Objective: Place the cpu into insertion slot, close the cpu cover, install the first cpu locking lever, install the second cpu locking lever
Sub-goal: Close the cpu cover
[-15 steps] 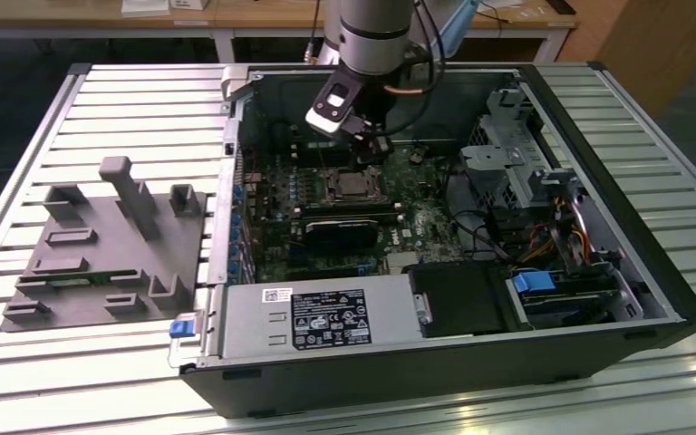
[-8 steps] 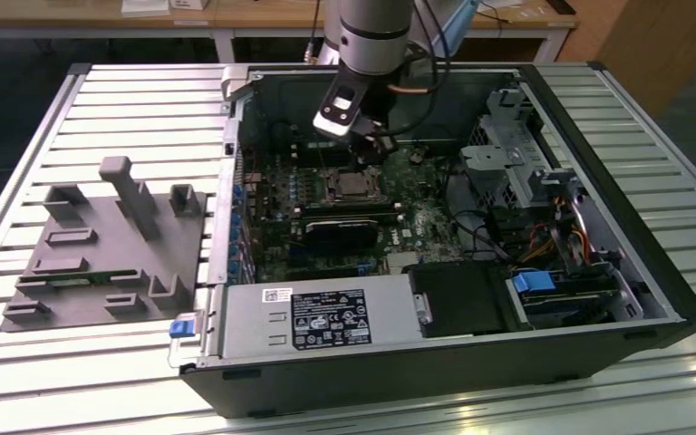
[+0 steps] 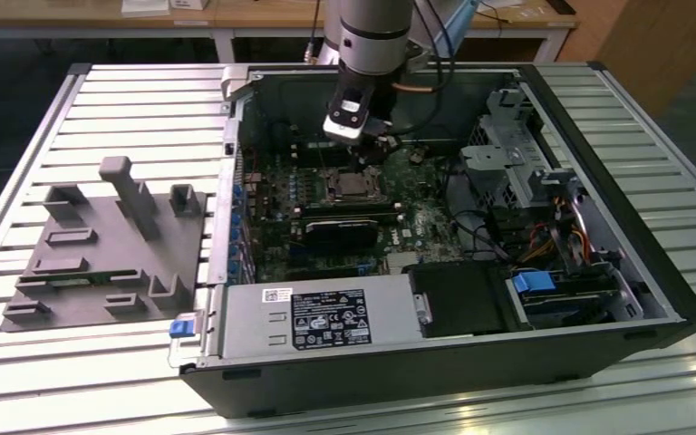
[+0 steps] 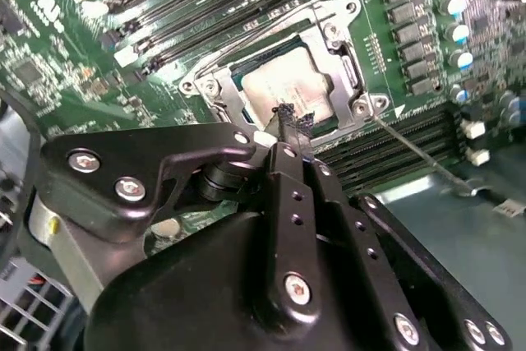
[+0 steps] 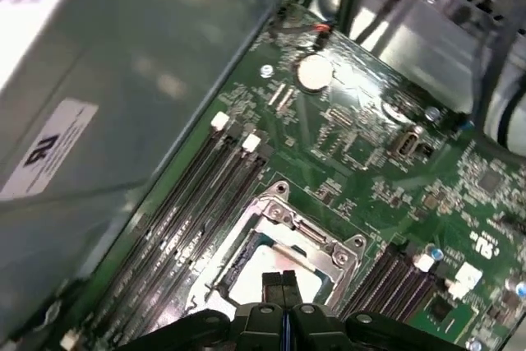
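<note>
The cpu (image 4: 283, 88) lies flat in the slot (image 4: 267, 53) on the green board (image 4: 49, 55), and I see the cover (image 4: 349, 59) lying around it. My claw (image 4: 292, 123) hangs just over the cpu's edge, fingers pressed together with nothing between them. A thin lever (image 4: 415, 152) sticks out from the socket corner across the memory slots (image 4: 394, 141). In the exterior view the black card (image 3: 338, 234) sits near the socket, inside the open case (image 3: 445, 381).

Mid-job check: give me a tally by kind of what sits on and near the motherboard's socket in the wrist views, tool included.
Flat square silver-grey cpu: 1
Thin square silver metal cpu cover: 1
Round silver coin cell: 1
Black tool: 1
Total: 4
</note>
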`<state>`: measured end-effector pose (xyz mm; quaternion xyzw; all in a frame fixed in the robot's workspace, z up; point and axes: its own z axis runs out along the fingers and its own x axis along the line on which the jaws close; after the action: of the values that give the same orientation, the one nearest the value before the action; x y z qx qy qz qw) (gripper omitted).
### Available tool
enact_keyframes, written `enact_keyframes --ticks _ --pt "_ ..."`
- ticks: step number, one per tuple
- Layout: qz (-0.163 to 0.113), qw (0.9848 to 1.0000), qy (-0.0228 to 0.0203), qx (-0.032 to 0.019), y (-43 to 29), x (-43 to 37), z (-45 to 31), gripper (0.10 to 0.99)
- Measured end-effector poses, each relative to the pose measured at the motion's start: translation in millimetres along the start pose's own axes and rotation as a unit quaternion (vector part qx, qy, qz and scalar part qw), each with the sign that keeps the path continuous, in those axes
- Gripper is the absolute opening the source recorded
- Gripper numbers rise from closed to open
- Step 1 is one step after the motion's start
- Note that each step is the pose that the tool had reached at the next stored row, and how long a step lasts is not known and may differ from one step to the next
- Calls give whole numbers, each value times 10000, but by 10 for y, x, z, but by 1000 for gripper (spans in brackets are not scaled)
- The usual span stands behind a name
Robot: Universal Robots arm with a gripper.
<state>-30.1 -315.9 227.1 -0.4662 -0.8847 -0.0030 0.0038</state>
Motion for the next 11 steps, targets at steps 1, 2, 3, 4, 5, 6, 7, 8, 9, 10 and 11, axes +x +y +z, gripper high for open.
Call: enact_keyframes --ticks 1,2,3,4,5,6,7,8,9,10,11 --pt "-89 10000 0 1 0 0 0 102" --pt "-180 9998 0 2 0 0 1 102" --pt "-269 9996 0 2 0 0 1 102" --pt "-360 9994 1 3 0 0 1 102" --pt "-452 9990 1 4 0 0 1 102" --pt "-547 9985 1 5 0 0 2 102" --pt "-637 9980 1 6 0 0 3 102" --pt "-726 9974 1 7 0 0 3 102" --pt "-817 9967 1 8 0 0 4 102" --pt "-906 9959 1 9 0 0 4 102" --pt "-996 9950 2 9 0 0 5 102"
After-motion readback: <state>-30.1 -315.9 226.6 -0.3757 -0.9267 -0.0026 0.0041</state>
